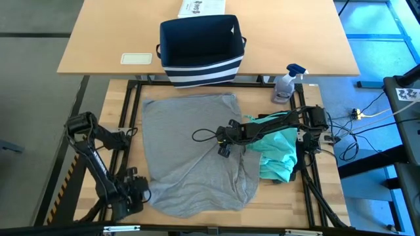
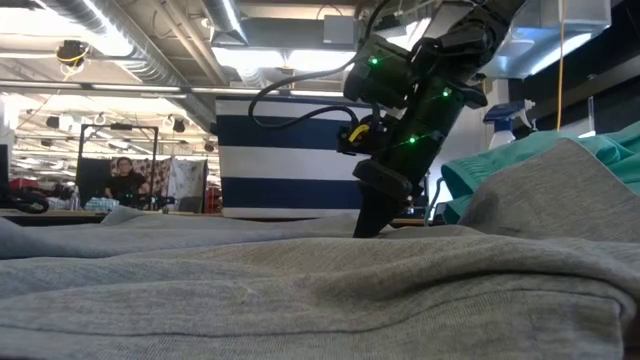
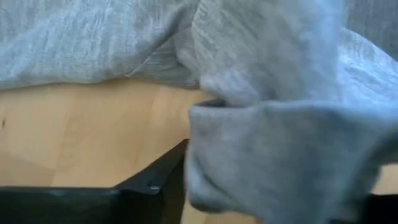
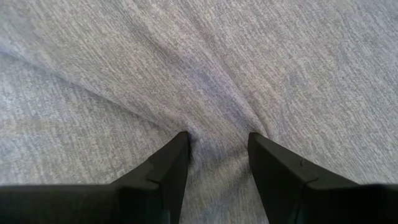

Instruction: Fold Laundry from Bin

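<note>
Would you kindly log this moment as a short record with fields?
Shirt: grey shirt spread flat on the table
Right gripper: right gripper pressing on the shirt's middle, cloth bunched between its fingers
Left gripper: left gripper at the shirt's near left corner, cloth draped over it
Teal piece: teal piece heaped under the right arm
Bin: bin beyond the shirt

A spray bottle (image 1: pixel 287 84), a white printed box (image 1: pixel 201 8) — and a pale card (image 1: pixel 136 58).

Grey T-shirt (image 1: pixel 190 157) spread flat; teal piece (image 1: pixel 279 154) bunched beside it.
</note>
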You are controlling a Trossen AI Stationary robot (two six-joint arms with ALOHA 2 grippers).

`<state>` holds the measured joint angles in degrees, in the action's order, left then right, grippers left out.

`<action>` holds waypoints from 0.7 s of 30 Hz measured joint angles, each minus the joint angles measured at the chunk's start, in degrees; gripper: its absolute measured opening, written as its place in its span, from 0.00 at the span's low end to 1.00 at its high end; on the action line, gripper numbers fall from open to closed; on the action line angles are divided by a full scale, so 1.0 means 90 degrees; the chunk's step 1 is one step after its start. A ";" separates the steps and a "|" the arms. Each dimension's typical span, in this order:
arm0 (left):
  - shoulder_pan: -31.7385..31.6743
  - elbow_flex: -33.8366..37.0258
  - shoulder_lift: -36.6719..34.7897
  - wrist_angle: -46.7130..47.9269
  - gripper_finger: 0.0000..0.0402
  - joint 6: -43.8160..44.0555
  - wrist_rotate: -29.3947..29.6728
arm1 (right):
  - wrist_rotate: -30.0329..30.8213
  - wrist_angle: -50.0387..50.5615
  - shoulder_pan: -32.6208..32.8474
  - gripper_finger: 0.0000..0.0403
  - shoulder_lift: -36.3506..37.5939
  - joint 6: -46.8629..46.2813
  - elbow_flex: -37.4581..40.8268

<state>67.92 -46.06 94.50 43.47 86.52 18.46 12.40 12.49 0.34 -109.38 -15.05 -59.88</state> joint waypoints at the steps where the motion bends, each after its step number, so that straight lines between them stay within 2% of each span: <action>1: 0.0000 0.0033 -0.0002 -0.0001 0.40 0.0000 0.0000 | 0.0000 0.0000 -0.0001 0.42 0.0000 0.0003 0.0000; 7: -0.0083 -0.0067 0.0014 0.0220 0.05 -0.0319 -0.0227 | -0.0002 -0.0012 0.0000 0.42 0.0000 0.0036 0.0000; 9: -0.0163 -0.0239 0.0031 0.0607 0.02 -0.0382 -0.0630 | 0.0000 -0.0030 -0.0001 0.42 0.0000 0.0039 0.0000; 14: -0.0377 -0.1043 0.0050 0.2338 0.01 -0.0849 -0.1885 | -0.0003 -0.0036 0.0000 0.42 0.0000 0.0039 0.0000; 17: -0.0515 -0.1527 0.0051 0.3284 0.01 -0.1258 -0.2371 | -0.0003 -0.0036 0.0000 0.42 0.0000 0.0039 0.0000; 21: -0.0578 -0.1975 0.0049 0.3817 0.00 -0.1779 -0.2803 | -0.0005 -0.0036 0.0000 0.42 0.0000 0.0039 0.0000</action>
<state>62.72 -63.83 94.94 77.82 70.51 -6.77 12.36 12.16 0.34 -109.38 -14.70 -59.88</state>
